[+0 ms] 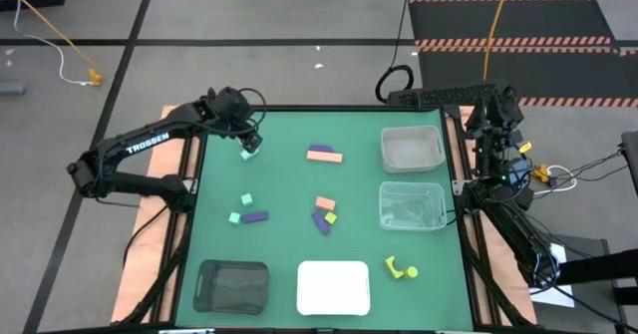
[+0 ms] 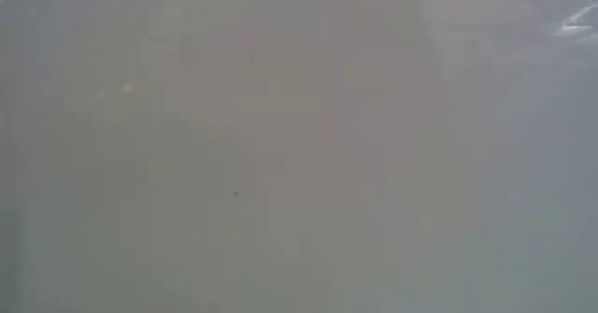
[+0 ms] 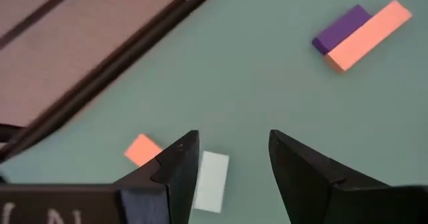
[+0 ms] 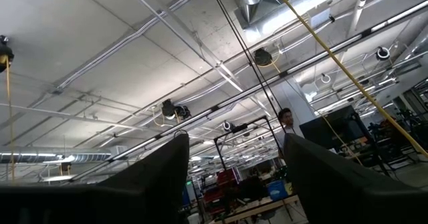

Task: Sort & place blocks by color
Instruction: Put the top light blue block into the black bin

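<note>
From above, the left gripper (image 1: 250, 145) hangs over the far left part of the green table (image 1: 289, 244), well above a mint green block (image 1: 247, 154). The left wrist view shows what the overhead view cannot: the fingers stand apart with nothing between them, the mint green block (image 3: 211, 180) lies on the mat beside one finger (image 3: 179, 174), and a salmon-orange block (image 3: 142, 149) lies just beside it, hidden under the gripper in the overhead view. Farther off sit a purple bar (image 3: 342, 29) and a salmon-orange bar (image 3: 369, 35), touching along their long sides; from above they lie near the table's far middle (image 1: 324, 154).

Only the high view gives the rest of the layout: two mint green cubes (image 1: 240, 208) and a purple bar near the left middle, a salmon-orange, yellow and purple cluster (image 1: 324, 213) at centre, and two yellow pieces (image 1: 400, 268) near the front right. Two clear trays (image 1: 412, 150) stand at the right, a black tray (image 1: 231, 286) and a white tray (image 1: 333, 287) along the front.

The right gripper (image 4: 234, 177) is parked off the table's far right corner, pointing at the ceiling, fingers apart and empty. The low view is a blank pale surface.
</note>
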{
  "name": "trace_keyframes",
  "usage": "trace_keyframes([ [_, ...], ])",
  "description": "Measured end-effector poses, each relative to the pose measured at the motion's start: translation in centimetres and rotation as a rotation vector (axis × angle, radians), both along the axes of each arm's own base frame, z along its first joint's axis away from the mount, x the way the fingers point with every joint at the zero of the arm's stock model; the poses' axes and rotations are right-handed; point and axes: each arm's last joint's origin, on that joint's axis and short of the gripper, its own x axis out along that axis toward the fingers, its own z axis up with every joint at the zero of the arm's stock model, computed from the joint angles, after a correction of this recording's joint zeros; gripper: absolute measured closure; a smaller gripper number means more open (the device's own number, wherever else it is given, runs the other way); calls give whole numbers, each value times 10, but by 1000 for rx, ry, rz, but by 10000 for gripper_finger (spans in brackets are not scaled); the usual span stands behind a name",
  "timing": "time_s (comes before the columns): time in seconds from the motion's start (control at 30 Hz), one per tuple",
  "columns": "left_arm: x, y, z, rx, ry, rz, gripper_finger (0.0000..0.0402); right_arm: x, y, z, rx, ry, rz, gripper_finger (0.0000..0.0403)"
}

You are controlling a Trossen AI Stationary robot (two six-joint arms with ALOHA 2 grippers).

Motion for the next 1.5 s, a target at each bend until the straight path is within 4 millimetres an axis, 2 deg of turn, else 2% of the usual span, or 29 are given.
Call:
trace_keyframes([
  [0.17,1,-1,-7,14,142,19,220,0,0,0,1,0,0,167],
  [0.33,6,2,-22,-59,219,51,220,0,0,0,0,0,0,167],
  [0.47,11,2,-31,-190,169,55,220,0,0,0,0,0,0,167],
  [0.63,14,-1,-32,-314,81,104,220,0,0,0,0,0,0,167],
  [0.97,14,0,-31,-335,58,164,220,0,0,0,0,0,0,167],
  [1.3,15,4,-30,-254,50,263,220,0,0,0,0,0,0,167],
  [1.5,11,2,-44,-283,62,323,211,0,0,0,0,0,0,167],
])
